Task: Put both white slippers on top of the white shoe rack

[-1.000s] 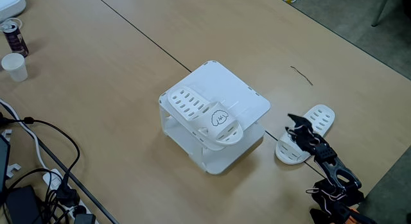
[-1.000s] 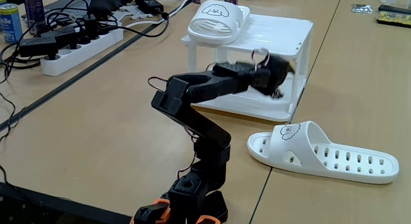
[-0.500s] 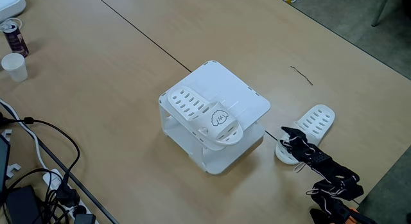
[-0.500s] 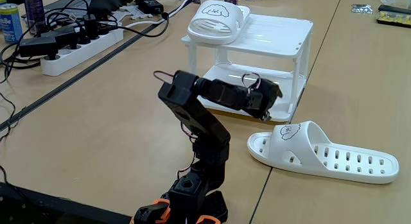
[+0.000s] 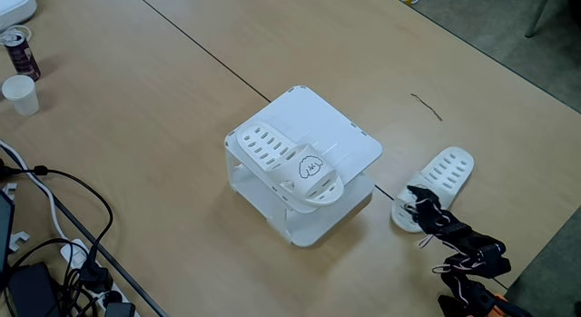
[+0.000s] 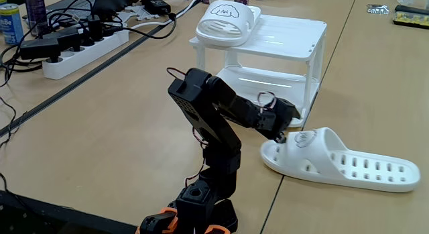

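Arm descent has continued over the last second: the fingers (image 6: 287,130) have dropped from rack height to the toe strap of the second slipper (image 6: 342,160), which lies on the desk (image 6: 100,133) beside the shoe rack (image 6: 268,43) and has nudged slightly. The fingers are partly open. The first slipper (image 5: 290,164) already rests on the rack top. Judgement: grasp of the second slipper is imminent.

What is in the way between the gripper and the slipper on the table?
Nothing visible. The gripper is right at the strap end of the slipper on the table, with no object between them. The other slipper already lies on the white shoe rack, beside free space.
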